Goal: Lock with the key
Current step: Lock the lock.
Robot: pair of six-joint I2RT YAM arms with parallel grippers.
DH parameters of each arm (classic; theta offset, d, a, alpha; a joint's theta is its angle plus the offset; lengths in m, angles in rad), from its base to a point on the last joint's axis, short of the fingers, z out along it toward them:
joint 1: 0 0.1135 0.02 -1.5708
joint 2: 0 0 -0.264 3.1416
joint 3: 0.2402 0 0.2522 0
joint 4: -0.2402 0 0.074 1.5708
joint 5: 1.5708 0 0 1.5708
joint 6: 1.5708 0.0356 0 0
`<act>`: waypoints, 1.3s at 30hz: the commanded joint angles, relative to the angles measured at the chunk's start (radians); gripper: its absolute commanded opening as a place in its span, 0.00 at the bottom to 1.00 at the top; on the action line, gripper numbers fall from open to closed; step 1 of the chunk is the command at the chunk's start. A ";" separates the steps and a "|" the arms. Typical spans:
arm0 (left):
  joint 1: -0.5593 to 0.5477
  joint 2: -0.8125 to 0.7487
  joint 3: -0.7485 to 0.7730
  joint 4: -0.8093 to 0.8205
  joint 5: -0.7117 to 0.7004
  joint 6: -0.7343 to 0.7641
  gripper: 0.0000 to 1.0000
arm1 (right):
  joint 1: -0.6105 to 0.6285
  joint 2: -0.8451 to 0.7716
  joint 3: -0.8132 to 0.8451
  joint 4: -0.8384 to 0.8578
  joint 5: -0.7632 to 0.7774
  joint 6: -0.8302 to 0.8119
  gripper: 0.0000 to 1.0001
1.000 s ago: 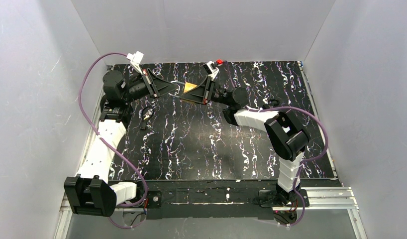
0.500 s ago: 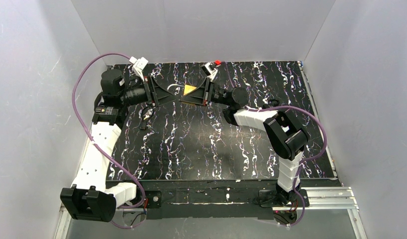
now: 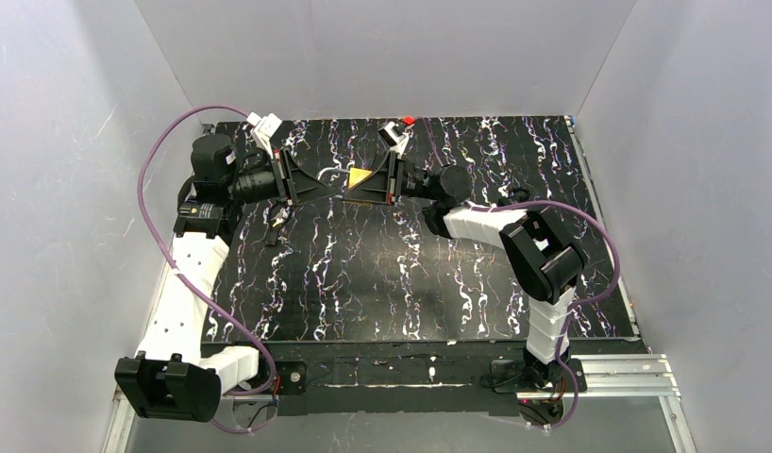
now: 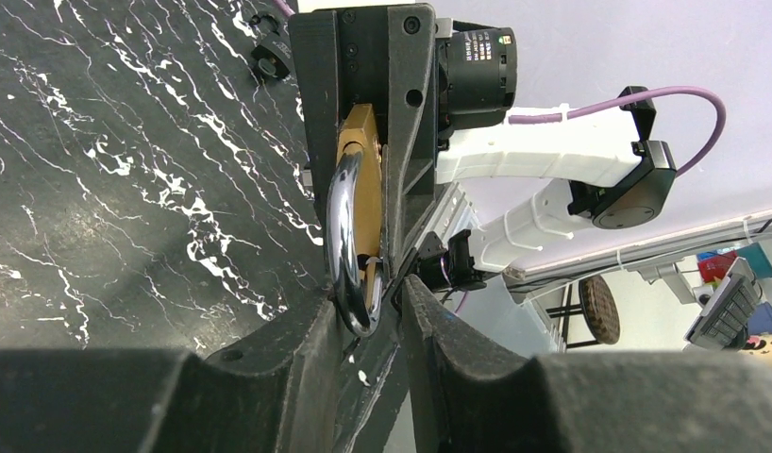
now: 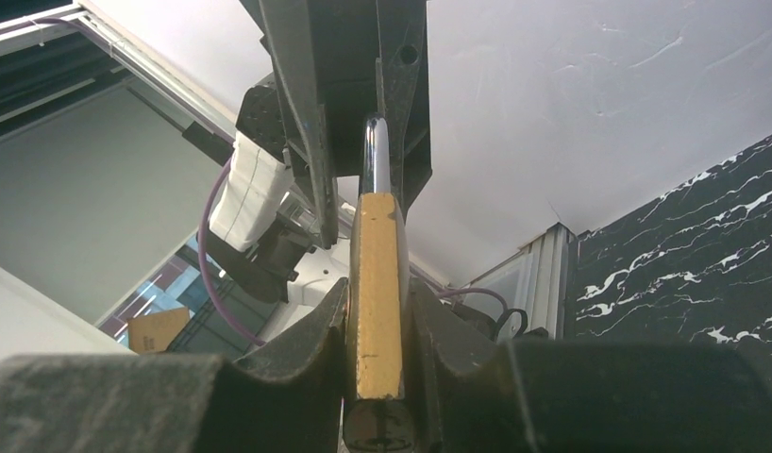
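Lock (image 3: 360, 176) is held in the air between the two arms, above the far centre of the black marbled table (image 3: 411, 274). Right gripper (image 5: 377, 349) is pinching the brass body flat between its fingers, with the silver shackle (image 4: 343, 226) pointing at the left arm. Left gripper (image 4: 368, 319) is open around the loop end of the shackle, so only the brass body is clamped and the two grippers sit nose to nose.
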 commanded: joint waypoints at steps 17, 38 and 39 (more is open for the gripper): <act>0.059 -0.019 0.002 -0.115 0.075 0.132 0.23 | 0.003 -0.068 -0.009 0.319 -0.016 0.034 0.01; -0.059 -0.005 -0.106 -0.016 0.083 0.013 0.00 | 0.066 0.009 0.059 0.314 -0.038 0.057 0.01; -0.059 -0.003 -0.114 0.007 0.093 -0.011 0.00 | 0.066 0.010 0.057 0.311 -0.044 0.048 0.01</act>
